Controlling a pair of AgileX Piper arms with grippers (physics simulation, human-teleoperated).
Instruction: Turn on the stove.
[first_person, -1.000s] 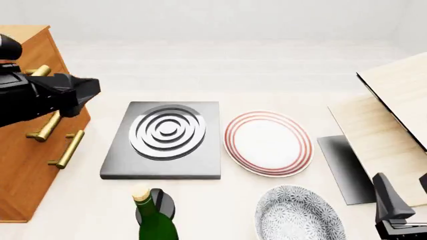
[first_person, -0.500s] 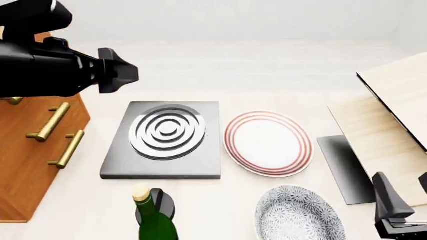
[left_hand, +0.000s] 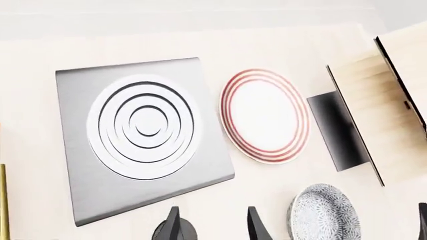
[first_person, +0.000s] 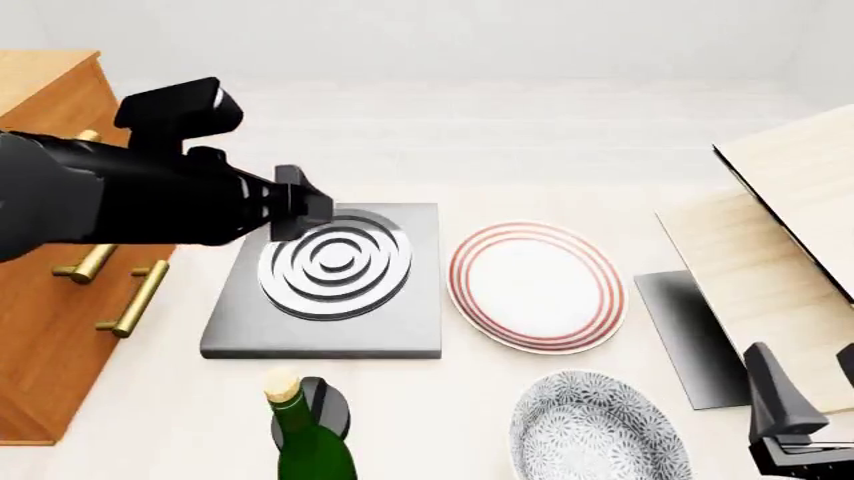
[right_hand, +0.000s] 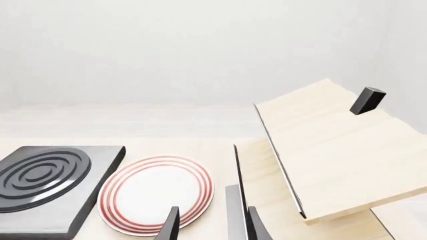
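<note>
Still early: your left gripper (first_person: 314, 208) hangs over the stove's (first_person: 414, 300) far-left corner, not visibly touching it, so the turning-on is all yet to do. Stove sits left of centre on the table (first_person: 534, 150), rings (first_person: 334, 263) up; no knob or switch shows in any view. Left jaws stand narrowly apart, empty, per the wrist view. Right gripper (first_person: 787, 420) is parked low at the near right, jaws likewise a little apart, empty. Room: open table beyond the stove. Cabinet (first_person: 54, 330) crowds its left edge, red-ringed plate (first_person: 537, 287) lies just beside its right, bottle (first_person: 304, 430) stands upright near its front edge. Coming down from above looks the cleanest way in.
</note>
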